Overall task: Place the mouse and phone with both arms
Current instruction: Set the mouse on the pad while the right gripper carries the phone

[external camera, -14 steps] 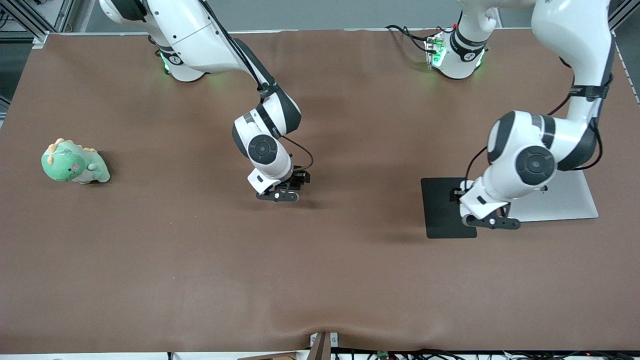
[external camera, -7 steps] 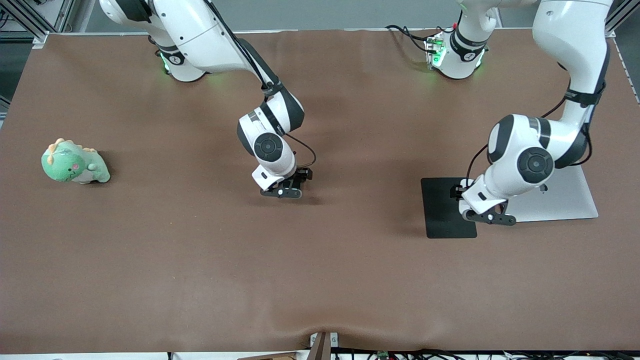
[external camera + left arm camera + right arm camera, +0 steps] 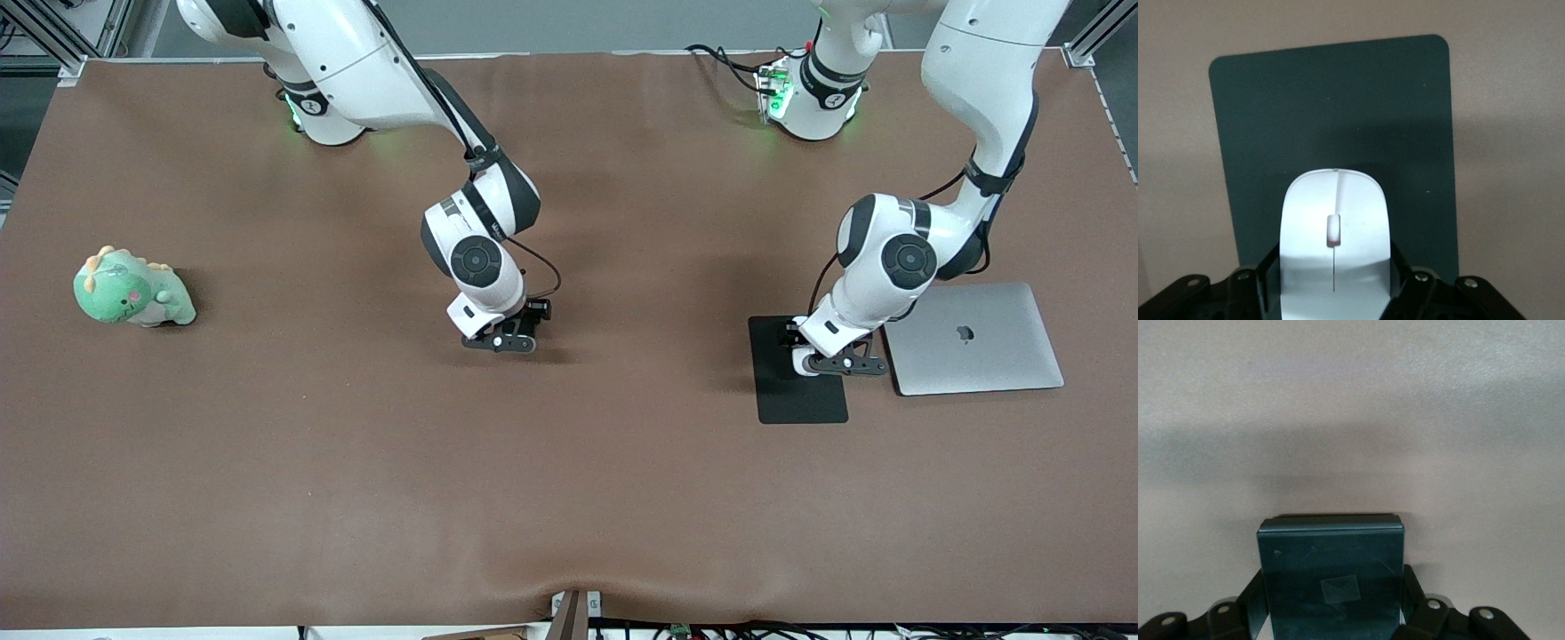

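My left end effector (image 3: 838, 363), clamped on the mouse (image 3: 1333, 240), has dropped onto the mouse pad (image 3: 782, 391), uncovering the laptop (image 3: 978, 342); my right end effector (image 3: 1331, 613) grips the phone (image 3: 1331, 577).

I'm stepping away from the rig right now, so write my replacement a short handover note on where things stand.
Left gripper: shut on the mouse, low over the mouse pad, beside the closed laptop.
Right gripper: shut on the phone, low over bare table mid-table.
Done: the mouse is picked up and carried, the phone is gripped.
Left: pick up the phone, set each down, open the jaws, pull the arms back.
A green dinosaur toy sits at the right arm's end of the table.
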You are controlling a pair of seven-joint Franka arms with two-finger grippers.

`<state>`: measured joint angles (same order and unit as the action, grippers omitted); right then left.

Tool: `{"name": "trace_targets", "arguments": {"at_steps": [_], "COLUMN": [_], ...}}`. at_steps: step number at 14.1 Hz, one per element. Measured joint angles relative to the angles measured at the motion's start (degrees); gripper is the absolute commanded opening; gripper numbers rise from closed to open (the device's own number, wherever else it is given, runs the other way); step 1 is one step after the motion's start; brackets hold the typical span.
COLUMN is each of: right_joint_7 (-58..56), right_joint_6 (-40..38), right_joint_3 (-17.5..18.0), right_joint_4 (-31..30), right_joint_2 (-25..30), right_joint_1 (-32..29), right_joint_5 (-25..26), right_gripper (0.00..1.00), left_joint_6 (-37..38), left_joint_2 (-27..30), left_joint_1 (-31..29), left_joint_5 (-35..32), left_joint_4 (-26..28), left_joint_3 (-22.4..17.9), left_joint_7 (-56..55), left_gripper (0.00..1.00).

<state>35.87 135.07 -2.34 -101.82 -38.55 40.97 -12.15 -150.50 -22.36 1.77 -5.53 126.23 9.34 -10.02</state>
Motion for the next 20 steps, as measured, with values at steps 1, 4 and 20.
{"name": "trace_targets", "arguments": {"at_steps": [1, 4, 20], "right_joint_7": [0.02, -0.02, -16.44], "right_joint_6": [-1.63, -5.54, -12.40], "right_joint_3": [-0.33, -0.97, -3.59], "right_joint_4": [0.20, 0.89, -11.35], "right_joint_2": [0.07, 1.59, 14.39], "right_joint_1": [-0.17, -2.46, -19.34], "right_joint_5": [0.00, -0.01, 1.38], "right_gripper": [0.00, 0.00, 0.00], "left_joint_6": [-0.14, -2.45, -6.23], "left_joint_2": [-0.15, -1.46, -4.05], "left_joint_1": [0.03, 0.02, -0.13], "left_joint_5": [0.00, 0.00, -0.85], "left_joint_4": [0.00, 0.03, -1.96], "left_joint_3": [0.00, 0.00, -0.02], "left_joint_7": [-0.17, -0.23, -0.16], "left_gripper": [0.29, 0.29, 1.00]}}
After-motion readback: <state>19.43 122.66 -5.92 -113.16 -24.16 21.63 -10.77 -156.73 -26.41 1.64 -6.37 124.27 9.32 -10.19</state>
